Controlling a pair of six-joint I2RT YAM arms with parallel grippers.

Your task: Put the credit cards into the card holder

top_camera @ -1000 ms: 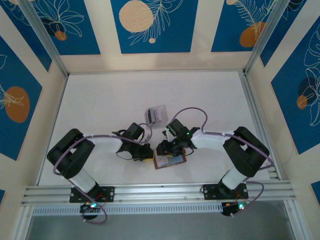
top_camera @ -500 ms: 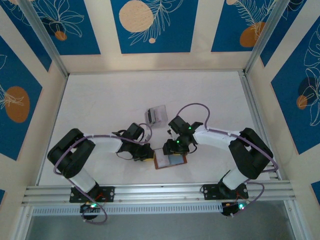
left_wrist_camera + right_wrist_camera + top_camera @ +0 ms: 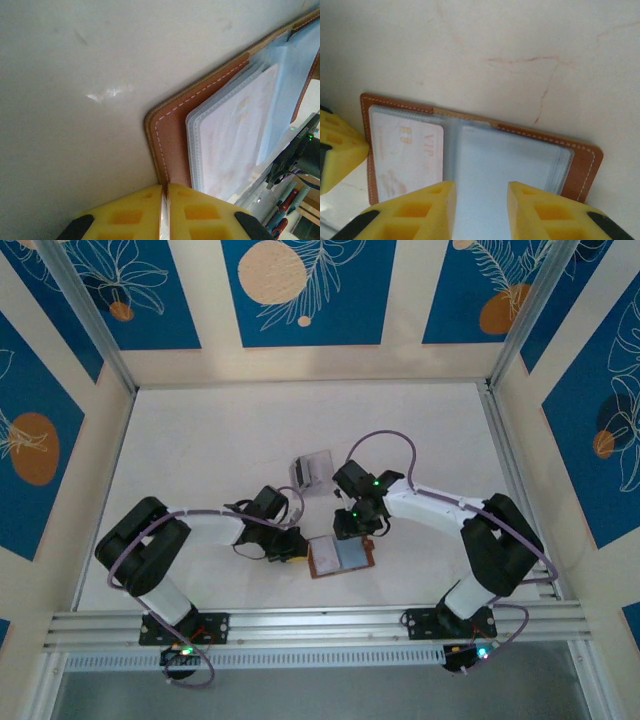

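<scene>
The card holder (image 3: 341, 556) lies open on the table, brown leather with bluish-grey pockets. A pale credit card marked VIP (image 3: 405, 152) sits in its left pocket; the same card (image 3: 232, 132) shows through the clear sleeve in the left wrist view. My left gripper (image 3: 291, 545) is shut on the leather edge of the card holder (image 3: 172, 127), its yellow fingers (image 3: 130, 212) pressed together. My right gripper (image 3: 356, 524) hovers over the holder's far edge. Its fingers (image 3: 427, 210) stand apart above the right pocket (image 3: 505, 160) with nothing between them.
A clear slotted stand (image 3: 311, 469) stands just beyond the two grippers, a little left of centre. The white table (image 3: 200, 440) spreads out around it. An aluminium rail (image 3: 320, 623) runs along the near edge, and frame posts flank both sides.
My right gripper has drawn back from over the card holder's left part toward its far edge, and its jaws have narrowed. The left gripper and the holder have stayed put.
</scene>
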